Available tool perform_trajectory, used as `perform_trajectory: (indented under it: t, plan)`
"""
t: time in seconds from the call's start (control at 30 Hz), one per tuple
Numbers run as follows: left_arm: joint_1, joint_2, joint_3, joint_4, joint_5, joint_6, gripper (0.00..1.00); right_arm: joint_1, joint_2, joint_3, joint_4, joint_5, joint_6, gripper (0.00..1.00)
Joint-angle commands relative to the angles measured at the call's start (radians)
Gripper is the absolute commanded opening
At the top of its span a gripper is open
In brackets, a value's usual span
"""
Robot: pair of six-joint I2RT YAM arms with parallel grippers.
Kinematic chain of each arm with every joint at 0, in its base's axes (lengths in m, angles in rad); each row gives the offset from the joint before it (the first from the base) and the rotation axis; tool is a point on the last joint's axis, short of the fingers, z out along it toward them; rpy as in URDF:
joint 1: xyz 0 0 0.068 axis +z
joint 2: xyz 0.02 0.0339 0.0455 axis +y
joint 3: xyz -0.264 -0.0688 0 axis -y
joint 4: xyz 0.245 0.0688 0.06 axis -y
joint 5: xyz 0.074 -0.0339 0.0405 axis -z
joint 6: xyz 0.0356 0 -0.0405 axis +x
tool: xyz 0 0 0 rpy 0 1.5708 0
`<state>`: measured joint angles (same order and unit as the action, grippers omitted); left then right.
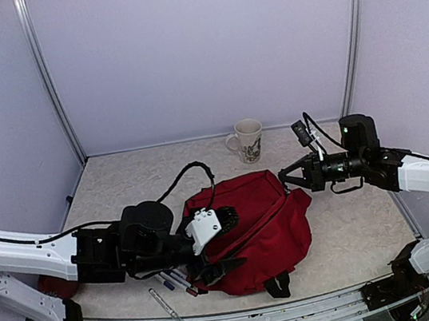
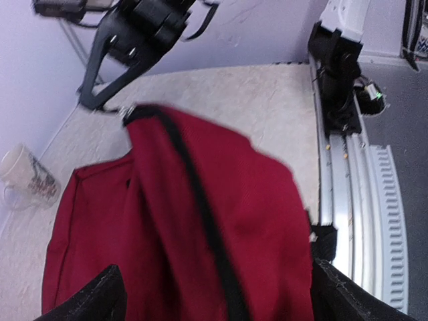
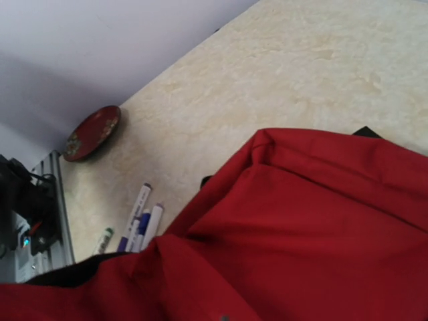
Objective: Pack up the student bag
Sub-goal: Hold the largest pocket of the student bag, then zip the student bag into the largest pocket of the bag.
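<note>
Left gripper [image 1: 227, 243] stands wide open, straddling the student bag [image 1: 270, 218].

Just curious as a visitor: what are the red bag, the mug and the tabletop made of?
Red bag: soft matte woven fabric; it slumps and creases. Mug: probably glazed ceramic, cream with a print. Tabletop: hard, mottled beige stone look, perhaps laminate.

Left end effector [image 1: 225, 243] gapes wide on its outstretched arm; right end effector [image 1: 285, 176] is pinched closed.
</note>
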<state>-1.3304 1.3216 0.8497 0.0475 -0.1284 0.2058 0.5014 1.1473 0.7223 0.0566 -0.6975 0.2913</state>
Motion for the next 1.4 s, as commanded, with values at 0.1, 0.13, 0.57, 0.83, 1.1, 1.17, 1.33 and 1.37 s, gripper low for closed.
perform_trajectory:
  t: [0.1, 0.13, 0.57, 0.83, 1.1, 1.17, 1.33, 1.37]
  plan:
    - [-0.115, 0.268, 0.347, -0.031, -0.134, -0.055, 0.90, -0.004, -0.008, 0.022, 0.075, -0.022, 0.030, 0.00]
    - [-0.117, 0.313, 0.398, -0.053, -0.147, -0.060, 0.89, -0.004, -0.011, 0.027, 0.070, -0.021, 0.031, 0.00]
    - [-0.034, 0.462, 0.489, -0.099, -0.335, -0.081, 0.72, -0.004, -0.034, 0.040, 0.032, -0.006, 0.010, 0.00]
    - [-0.026, 0.470, 0.454, -0.117, -0.335, -0.071, 0.13, -0.010, -0.033, 0.045, 0.033, -0.001, 0.009, 0.00]
    - [-0.077, 0.327, 0.322, 0.005, -0.413, 0.019, 0.00, -0.173, 0.044, -0.061, 0.132, -0.047, 0.122, 0.00]
    - [-0.088, 0.287, 0.269, 0.056, -0.408, 0.053, 0.00, -0.251, 0.075, -0.101, 0.237, -0.088, 0.218, 0.00]
    - [-0.117, 0.225, 0.191, 0.118, -0.358, 0.109, 0.00, -0.296, 0.212, -0.027, 0.205, 0.000, 0.180, 0.00]
    - [-0.126, 0.214, 0.183, 0.121, -0.343, 0.126, 0.00, -0.302, 0.242, -0.004, 0.186, 0.017, 0.150, 0.00]
